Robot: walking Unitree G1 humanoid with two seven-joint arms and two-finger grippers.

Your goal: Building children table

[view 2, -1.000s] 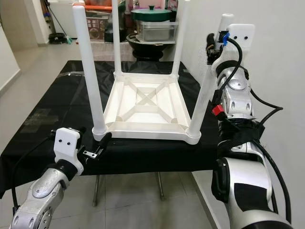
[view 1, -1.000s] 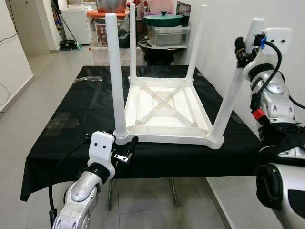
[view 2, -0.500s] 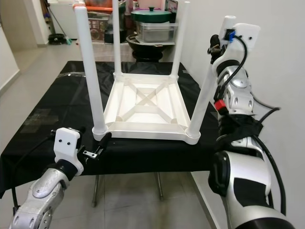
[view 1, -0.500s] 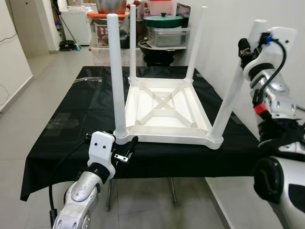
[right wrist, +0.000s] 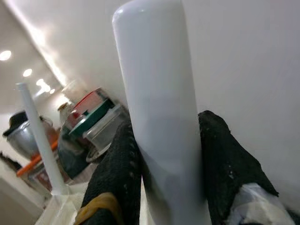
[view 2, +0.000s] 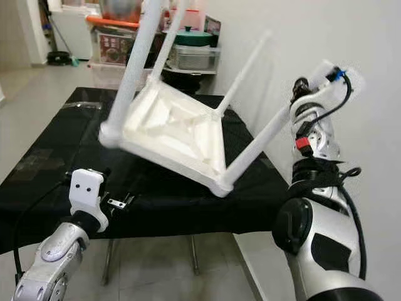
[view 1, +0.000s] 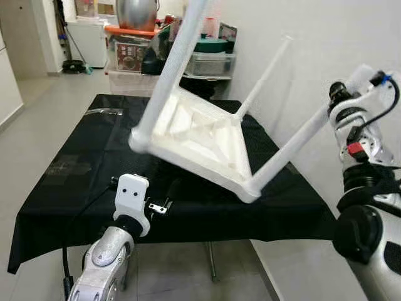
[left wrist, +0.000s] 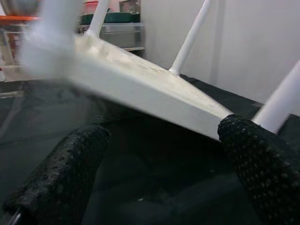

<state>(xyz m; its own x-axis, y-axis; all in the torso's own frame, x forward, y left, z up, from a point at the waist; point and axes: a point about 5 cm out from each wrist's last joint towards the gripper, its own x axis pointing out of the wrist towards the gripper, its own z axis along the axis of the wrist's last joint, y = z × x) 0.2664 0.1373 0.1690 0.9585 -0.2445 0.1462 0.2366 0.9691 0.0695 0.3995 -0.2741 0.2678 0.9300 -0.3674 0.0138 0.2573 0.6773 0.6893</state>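
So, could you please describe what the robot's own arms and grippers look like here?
Both arms are silver metal with black joints. The left gripper has a white boxy wrist housing with two dark dots, a black cable and black fingers with a dimpled texture. The right gripper has a white housing too, black cabling, a blue connector and a red tag lower down.

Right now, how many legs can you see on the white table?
4. The near-left leg rises toward the top of the picture, the far-left leg shows behind it, the far-right leg points up toward the wall, and the right gripper clamps the near-right leg.
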